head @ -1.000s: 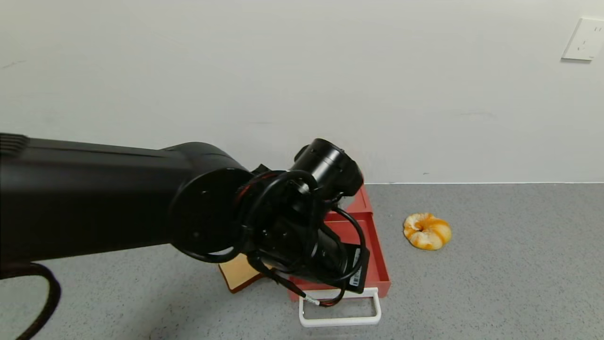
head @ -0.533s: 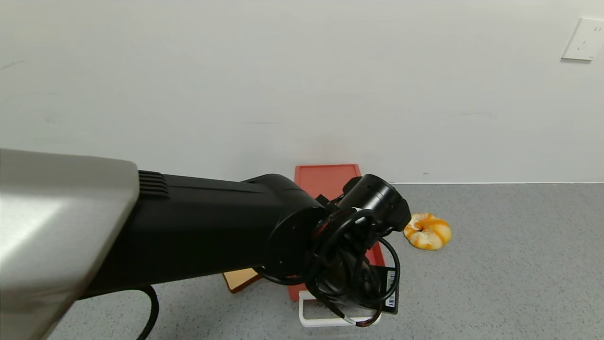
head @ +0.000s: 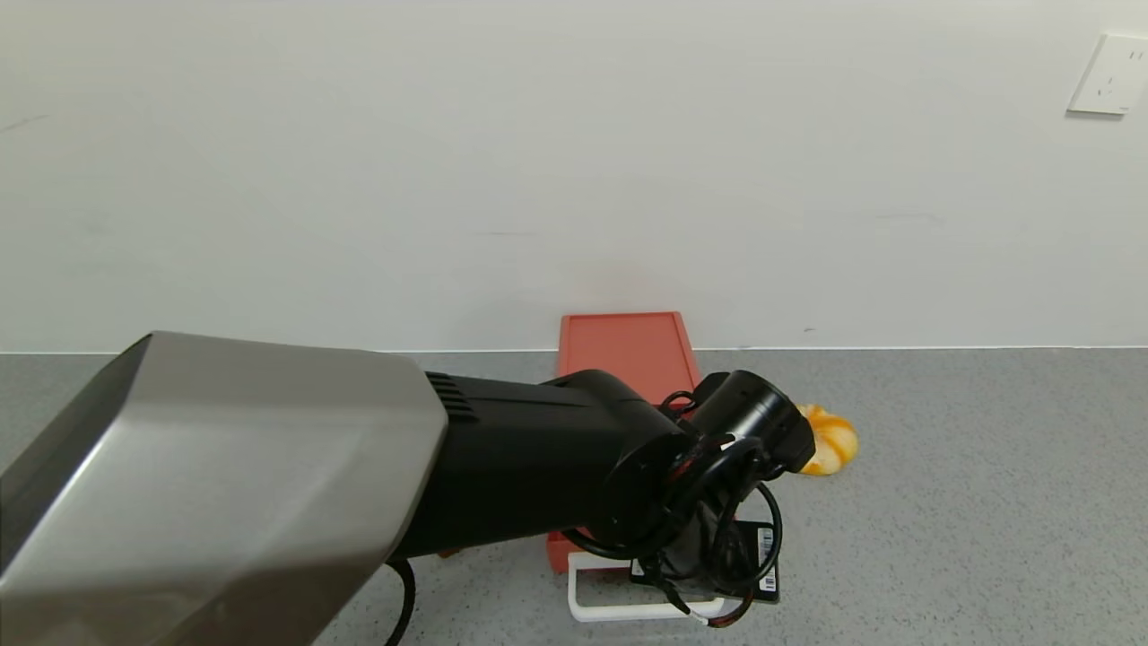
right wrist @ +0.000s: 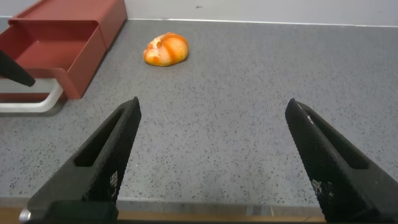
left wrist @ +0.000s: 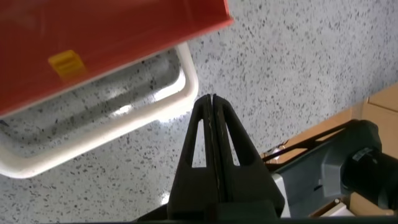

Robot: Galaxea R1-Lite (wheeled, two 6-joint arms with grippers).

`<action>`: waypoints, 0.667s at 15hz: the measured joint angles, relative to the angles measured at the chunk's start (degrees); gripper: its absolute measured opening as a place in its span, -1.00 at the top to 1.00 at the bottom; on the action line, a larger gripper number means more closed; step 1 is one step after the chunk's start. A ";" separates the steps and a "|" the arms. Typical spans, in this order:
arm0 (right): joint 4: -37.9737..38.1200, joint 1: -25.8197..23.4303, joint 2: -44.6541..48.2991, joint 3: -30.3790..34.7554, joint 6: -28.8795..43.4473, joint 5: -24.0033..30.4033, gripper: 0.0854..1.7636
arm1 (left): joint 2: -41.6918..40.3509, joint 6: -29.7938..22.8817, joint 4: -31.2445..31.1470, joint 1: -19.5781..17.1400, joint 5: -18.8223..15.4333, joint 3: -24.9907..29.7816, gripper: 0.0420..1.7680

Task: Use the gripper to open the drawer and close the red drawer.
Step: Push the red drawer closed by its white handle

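Note:
The salmon-red drawer (head: pixel 626 345) lies against the wall with its tray (right wrist: pixel 53 53) slid out towards me. Its white loop handle (head: pixel 619 614) rests on the grey table. My left arm's wrist (head: pixel 717 502) hangs over the handle's right end and hides the tray in the head view. My left gripper (left wrist: pixel 212 98) is shut and empty, its tip just outside the handle's corner (left wrist: pixel 186 81), above the table. My right gripper (right wrist: pixel 211 115) is open and empty, held level well above the table's front edge, to the right of the drawer.
An orange-and-white bread roll (head: pixel 834 441) lies on the table right of the drawer and also shows in the right wrist view (right wrist: pixel 165 50). A white wall runs close behind. A wall socket (head: pixel 1112 74) is at the upper right.
My left arm has swung right and down, from over the tray to the handle's right end. The drawer's box top is now uncovered. The drawer has not moved.

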State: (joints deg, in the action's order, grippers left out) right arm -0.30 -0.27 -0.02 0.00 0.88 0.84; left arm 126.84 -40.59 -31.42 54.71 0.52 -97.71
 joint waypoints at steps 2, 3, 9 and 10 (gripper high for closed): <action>-0.02 0.00 0.00 0.00 0.00 0.01 -0.94 | 0.61 -0.24 0.30 0.00 0.11 -0.44 0.92; 0.00 0.00 0.00 0.00 0.00 0.00 -0.94 | 0.88 -0.80 0.35 0.09 0.13 -0.66 0.92; 0.00 0.00 0.00 0.00 -0.02 0.01 -0.94 | 2.56 -2.84 0.24 0.13 1.38 -2.35 0.92; 0.00 0.00 0.00 0.00 0.00 0.01 -0.94 | 2.82 -2.95 0.20 0.05 1.78 -2.57 0.92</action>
State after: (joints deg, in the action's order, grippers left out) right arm -0.30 -0.27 -0.02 0.00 0.88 0.85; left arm 129.66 -43.54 -31.22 54.76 2.30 -100.28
